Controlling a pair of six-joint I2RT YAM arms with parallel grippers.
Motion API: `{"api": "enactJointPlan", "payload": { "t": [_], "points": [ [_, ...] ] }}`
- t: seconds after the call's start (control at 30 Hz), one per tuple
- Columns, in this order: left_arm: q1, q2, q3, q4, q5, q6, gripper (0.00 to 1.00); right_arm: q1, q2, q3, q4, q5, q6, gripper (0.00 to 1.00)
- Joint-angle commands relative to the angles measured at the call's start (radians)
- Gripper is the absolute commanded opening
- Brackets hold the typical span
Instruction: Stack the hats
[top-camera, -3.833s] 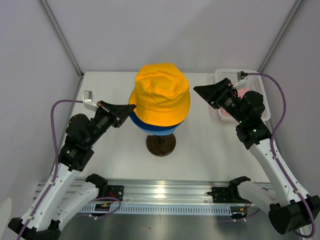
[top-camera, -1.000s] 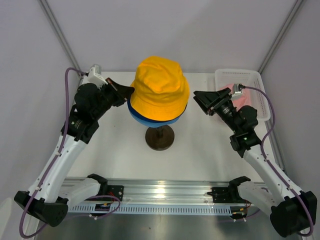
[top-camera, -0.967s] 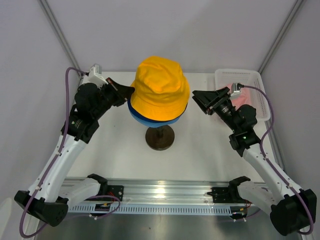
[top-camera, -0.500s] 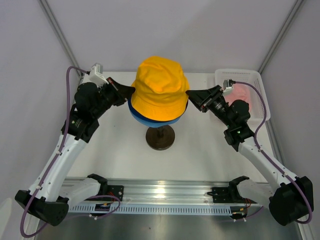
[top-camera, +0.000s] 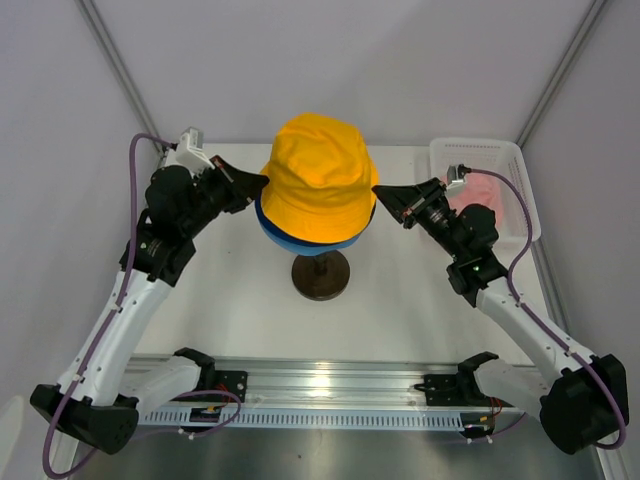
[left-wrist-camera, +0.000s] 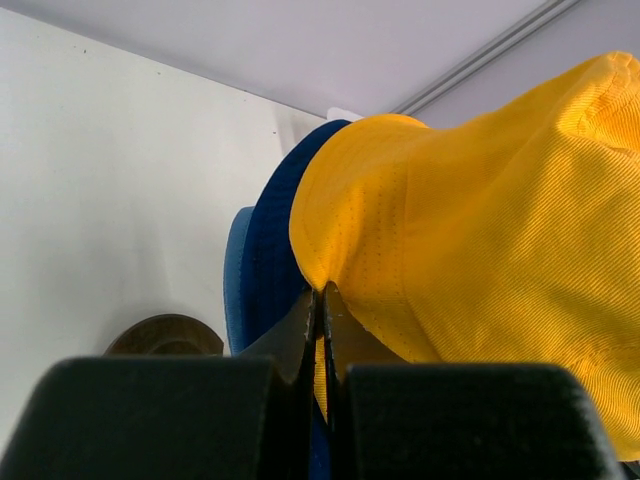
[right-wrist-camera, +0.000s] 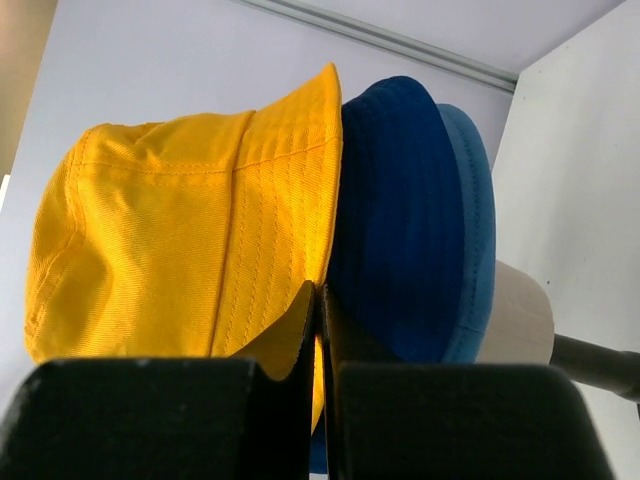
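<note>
1. While the left pincer (top-camera: 262, 181) has kept its place at the left brim of the yellow hat (top-camera: 322, 175) over the last second, the right pincer (top-camera: 379, 192) has shifted in a little and closed. It now meets the hat's right brim, just right of frame centre.
2. In the left wrist view the jaws stand all but together, with a thin fold of yellow brim nipped between them. The right wrist view shows the same on the other side: a bare slit, with the brim edge caught in it.
3. So the yellow hat is now gripped on both sides, where a second ago only the left side was. It sits topmost at centre frame, over the navy hat (right-wrist-camera: 400, 200) and the light blue hat (right-wrist-camera: 478, 220), all on the cream head (right-wrist-camera: 515, 322).
4. My reading is that this third hat is being pulled down and squared on the pile with an even tug from both sides. The pink hat (top-camera: 492, 186) lies in the basket at upper right and looks to be the last one left to stack.
5. The counter (top-camera: 230, 290) is plain matt white. The stand's dark round base (top-camera: 320, 275) rests on it just below centre.
6. Pale walls (top-camera: 330, 60) close the space, with slim metal struts slanting up in the upper corners. A bright aluminium rail (top-camera: 320, 385) runs along the bottom.
</note>
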Motion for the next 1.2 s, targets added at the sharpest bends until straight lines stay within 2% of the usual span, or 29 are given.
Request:
{"api": "enactJointPlan", "payload": {
  "t": [0.0,0.3,0.57,0.73,0.8,0.83,0.93,1.03,1.17],
  "points": [
    [0.023,-0.004,-0.031,-0.169,-0.052,0.074,0.01,0.006,-0.021,-0.040,-0.127,0.068,-0.053,0.00],
    [0.027,-0.050,-0.117,-0.186,-0.091,0.112,0.01,0.028,-0.030,-0.126,-0.222,0.077,-0.117,0.00],
    [0.027,-0.026,-0.108,-0.235,-0.140,0.172,0.01,0.045,0.088,-0.125,-0.245,0.033,-0.182,0.00],
    [0.027,-0.030,-0.093,-0.252,-0.103,0.241,0.01,0.046,0.098,-0.120,-0.243,0.013,-0.218,0.00],
    [0.027,-0.043,-0.073,-0.263,-0.090,0.258,0.05,0.046,0.079,-0.106,-0.260,0.009,-0.250,0.00],
    [0.027,-0.049,-0.066,-0.273,-0.082,0.261,0.11,0.048,0.072,-0.097,-0.268,0.007,-0.258,0.00],
    [0.027,-0.084,-0.043,-0.272,-0.063,0.262,0.21,0.046,0.032,-0.068,-0.318,0.021,-0.289,0.00],
    [0.027,-0.132,-0.040,-0.260,-0.031,0.236,0.21,0.041,-0.019,-0.030,-0.383,0.035,-0.309,0.00],
    [0.027,-0.204,-0.063,-0.231,0.009,0.151,0.20,0.029,-0.106,0.001,-0.397,0.015,-0.283,0.13]
  ]
}}
